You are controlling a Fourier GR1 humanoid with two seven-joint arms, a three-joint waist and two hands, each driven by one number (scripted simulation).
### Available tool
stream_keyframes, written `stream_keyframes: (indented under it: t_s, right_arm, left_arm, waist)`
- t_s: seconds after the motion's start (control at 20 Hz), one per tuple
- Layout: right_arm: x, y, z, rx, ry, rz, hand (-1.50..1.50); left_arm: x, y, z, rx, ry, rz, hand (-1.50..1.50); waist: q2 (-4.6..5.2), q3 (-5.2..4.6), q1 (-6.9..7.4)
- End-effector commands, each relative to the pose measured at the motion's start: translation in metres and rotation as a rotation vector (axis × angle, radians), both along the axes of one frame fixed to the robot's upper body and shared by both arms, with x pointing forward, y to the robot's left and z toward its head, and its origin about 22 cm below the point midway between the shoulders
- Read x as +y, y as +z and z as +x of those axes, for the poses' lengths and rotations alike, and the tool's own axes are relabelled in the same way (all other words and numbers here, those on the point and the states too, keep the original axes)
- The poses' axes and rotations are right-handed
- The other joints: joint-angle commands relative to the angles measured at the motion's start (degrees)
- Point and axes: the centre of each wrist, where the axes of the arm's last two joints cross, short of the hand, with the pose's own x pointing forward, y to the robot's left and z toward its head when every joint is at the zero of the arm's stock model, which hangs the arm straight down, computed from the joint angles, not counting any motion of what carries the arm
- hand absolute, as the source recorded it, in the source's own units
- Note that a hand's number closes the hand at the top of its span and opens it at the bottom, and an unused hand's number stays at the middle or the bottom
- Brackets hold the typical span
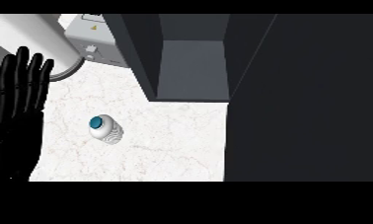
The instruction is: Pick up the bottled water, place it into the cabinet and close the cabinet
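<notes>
- the left hand shows at the view's left edge, black, palm flat, fingers straight and held upward, spread a little apart; it holds nothing and rests there.
- the bottled water stands on the white marbled tabletop, to the right of the left hand and level with its palm, apart from it with bare tabletop between.
- seen from above, the bottle shows a teal cap and a white ribbed body, tilted slightly in the view.
- the cabinet lies beyond the bottle and further right of the hand; it is open, its dark grey inside and lighter floor in sight.
- the cabinet door is a broad dark panel filling the view's right side, well apart from the hand.
- a white cylinder lies just above the hand's fingertips, and a grey appliance sits beside it, against the cabinet's left wall.
- the right hand does not show.
</notes>
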Motion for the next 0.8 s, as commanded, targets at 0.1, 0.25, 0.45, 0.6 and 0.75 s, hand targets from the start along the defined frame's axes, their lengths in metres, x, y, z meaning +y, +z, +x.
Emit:
stream_keyframes:
  t_s: [0.1,0.25,0.45,0.6,0.75]
  right_arm:
    - [0.002,-0.002,-0.025,0.021,-0.038,-0.006,-1.50]
    - [-0.002,-0.008,-0.045,0.037,-0.062,0.025,-1.50]
    - [0.004,0.006,-0.063,0.140,0.279,0.045,-1.50]
    - [0.005,0.006,-0.092,0.173,0.267,0.037,-1.50]
    - [0.009,0.029,-0.109,0.153,0.271,0.037,-1.50]
  left_arm:
    - [0.039,0.000,0.011,0.000,-0.067,-0.028,-1.50]
    - [0.044,-0.008,0.011,0.014,-0.161,-0.024,-1.50]
    - [0.050,-0.020,0.007,0.226,-0.172,-0.206,-1.50]
    - [0.040,-0.007,-0.019,0.252,-0.189,-0.204,-1.50]
    - [0.063,0.010,-0.021,0.277,-0.173,-0.183,-1.50]
  waist:
    - [1.26,1.22,-0.53]
    - [1.22,1.24,-0.62]
    - [1.01,1.26,-0.75]
    - [0.97,1.30,-0.45]
    - [1.11,1.25,-0.39]
